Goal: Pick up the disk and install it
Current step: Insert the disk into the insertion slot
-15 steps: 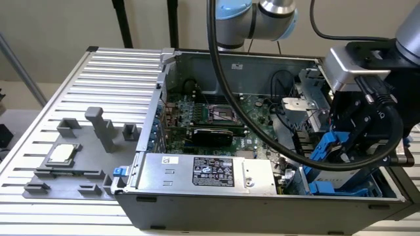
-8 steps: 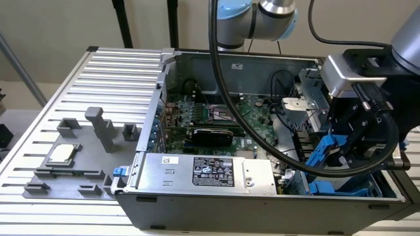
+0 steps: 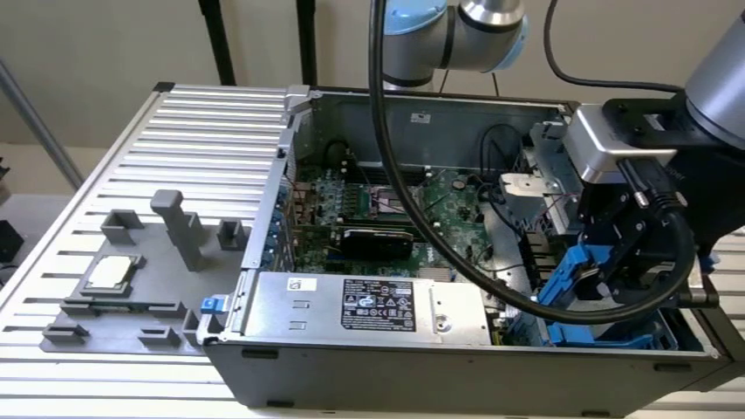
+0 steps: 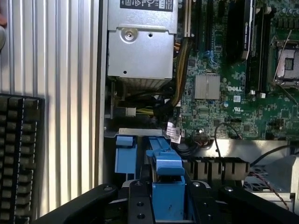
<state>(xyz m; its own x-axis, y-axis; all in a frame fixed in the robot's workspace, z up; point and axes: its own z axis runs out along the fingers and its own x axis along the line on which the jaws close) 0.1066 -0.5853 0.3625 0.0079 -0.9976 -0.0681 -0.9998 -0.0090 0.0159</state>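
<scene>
The disk (image 3: 575, 281) stands on edge at the exterior view's right end of the open computer case (image 3: 466, 362), down in the blue drive bay (image 3: 617, 335). Only its blue plastic rails show; its metal body is hidden by the arm. My gripper (image 3: 629, 262) is over that bay, black fingers reaching down around the blue rail. In the wrist view a blue rail block of the disk (image 4: 168, 186) sits tightly between my two black fingers (image 4: 140, 205), so the gripper (image 4: 169, 205) is shut on it. A second blue bay part (image 4: 125, 154) stands just beside it.
The silver power supply box with a black label (image 3: 372, 305) (image 4: 140, 46) lies along the case's front. The green motherboard (image 3: 396, 205) (image 4: 233, 84) fills the middle. Thick black cables (image 3: 466, 262) loop over the case. A grey fixture holding a small silver chip (image 3: 111, 275) sits on the slatted table (image 3: 174, 131).
</scene>
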